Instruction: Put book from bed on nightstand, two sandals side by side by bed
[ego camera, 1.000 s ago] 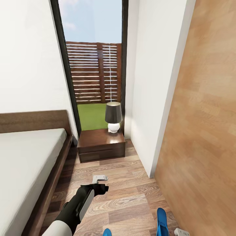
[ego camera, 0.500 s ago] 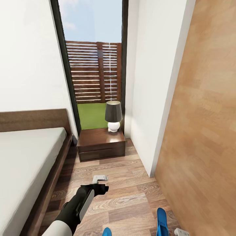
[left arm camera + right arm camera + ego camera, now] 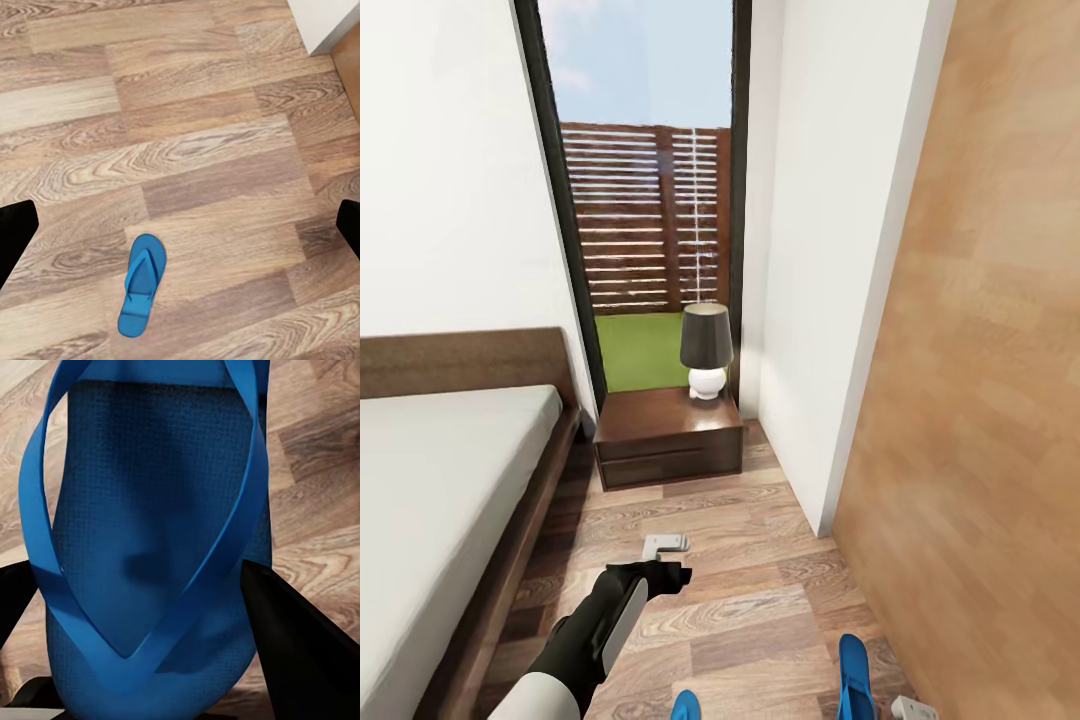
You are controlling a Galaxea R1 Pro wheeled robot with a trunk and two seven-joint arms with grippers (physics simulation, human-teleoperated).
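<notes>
Blue sandal (image 3: 150,547), seemingly tool-held (image 3: 150,675), cropped.

Two blue sandals (image 3: 854,675) (image 3: 684,708), one bed (image 3: 450,480), one nightstand (image 3: 668,440), one lamp (image 3: 706,352), one window (image 3: 645,200).

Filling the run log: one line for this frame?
scene: bedside aisle | left gripper: open above floor | right gripper: shut on sandal | second sandal: flat on floor | nightstand: lamp only
</notes>
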